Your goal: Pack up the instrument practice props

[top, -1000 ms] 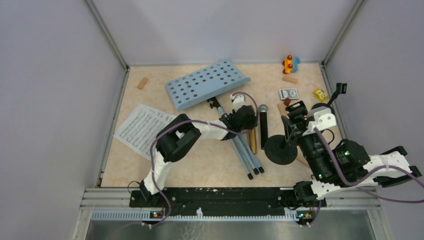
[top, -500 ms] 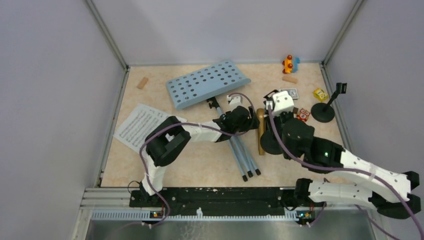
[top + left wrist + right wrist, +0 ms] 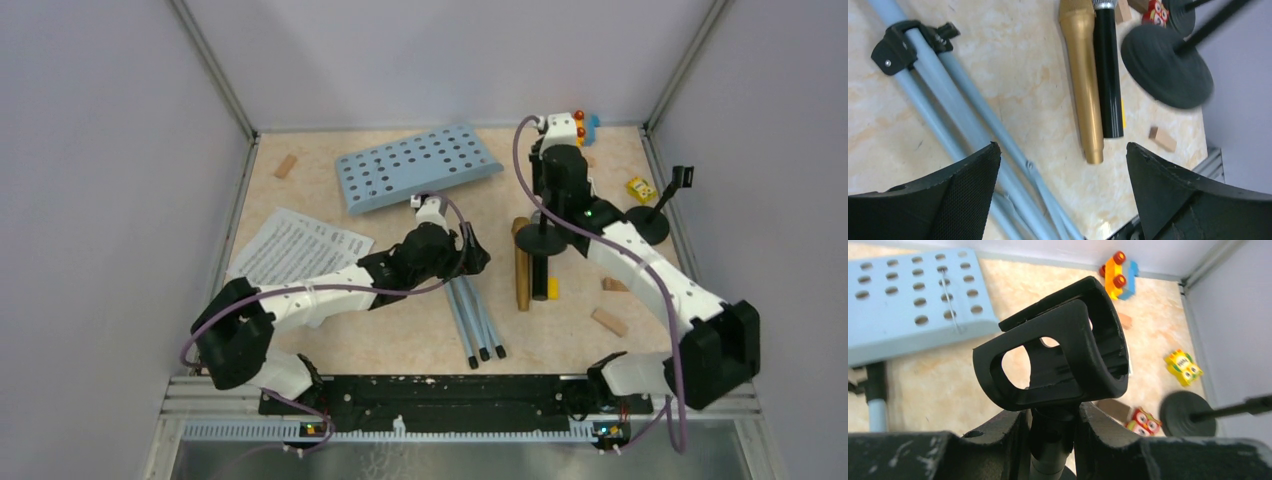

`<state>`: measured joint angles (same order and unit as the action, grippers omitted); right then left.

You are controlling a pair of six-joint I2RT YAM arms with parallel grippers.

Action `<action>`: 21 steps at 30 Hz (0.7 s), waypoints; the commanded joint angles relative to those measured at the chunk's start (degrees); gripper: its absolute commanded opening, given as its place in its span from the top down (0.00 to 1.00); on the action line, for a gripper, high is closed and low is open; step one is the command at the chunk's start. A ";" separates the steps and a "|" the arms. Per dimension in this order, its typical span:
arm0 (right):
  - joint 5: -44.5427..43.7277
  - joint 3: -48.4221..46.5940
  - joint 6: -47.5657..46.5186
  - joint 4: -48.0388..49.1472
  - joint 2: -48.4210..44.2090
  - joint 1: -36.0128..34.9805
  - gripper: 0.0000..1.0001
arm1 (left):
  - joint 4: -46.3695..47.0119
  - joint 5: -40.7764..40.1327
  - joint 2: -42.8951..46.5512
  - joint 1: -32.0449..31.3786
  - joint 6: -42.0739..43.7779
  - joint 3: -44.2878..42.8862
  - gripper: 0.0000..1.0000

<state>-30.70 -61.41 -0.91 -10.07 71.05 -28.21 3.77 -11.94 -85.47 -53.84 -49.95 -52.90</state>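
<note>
The light blue music desk (image 3: 415, 165) lies flat at the back, its grey tripod legs (image 3: 470, 310) stretching toward the near edge. My left gripper (image 3: 478, 258) hovers open over the tripod legs (image 3: 948, 100), holding nothing. White music sheets (image 3: 295, 250) lie to the left. A gold microphone (image 3: 521, 265) and a black microphone (image 3: 540, 275) lie side by side. My right gripper (image 3: 553, 200) is shut on the stem of a mic holder (image 3: 1058, 350), whose round base (image 3: 540, 240) hangs above the microphones. A second mic holder (image 3: 648, 222) stands at the right.
Wooden blocks (image 3: 610, 320) (image 3: 287, 165) lie near the right front and back left. A toy car (image 3: 580, 125), a yellow toy (image 3: 640, 188) and an owl toy (image 3: 1143, 421) sit at the back right. Grey walls enclose the table on three sides.
My left gripper opened, letting go of the gold microphone, and drew back a little. My right arm swung from the front right toward the back, carrying the mic holder.
</note>
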 commanded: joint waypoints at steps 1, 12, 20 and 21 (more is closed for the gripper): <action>4.88 -11.25 5.07 14.87 8.33 3.62 1.00 | -3.31 4.38 8.21 -1.21 5.11 2.81 0.01; 1.73 -23.77 -2.36 30.79 32.81 7.95 1.00 | -23.07 -0.98 34.99 -2.35 17.62 8.86 0.02; 1.94 -31.43 -1.67 35.32 44.61 10.53 1.00 | -29.00 -4.86 55.72 -2.32 20.65 14.97 0.02; 2.76 -31.11 -0.28 36.46 45.22 10.84 1.00 | -30.01 -6.03 57.51 -2.32 21.13 15.17 0.02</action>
<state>-28.08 -87.53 -2.83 15.44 115.07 -18.55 -22.35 -13.74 -34.11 -56.21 -32.03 -39.11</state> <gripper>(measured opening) 0.288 0.986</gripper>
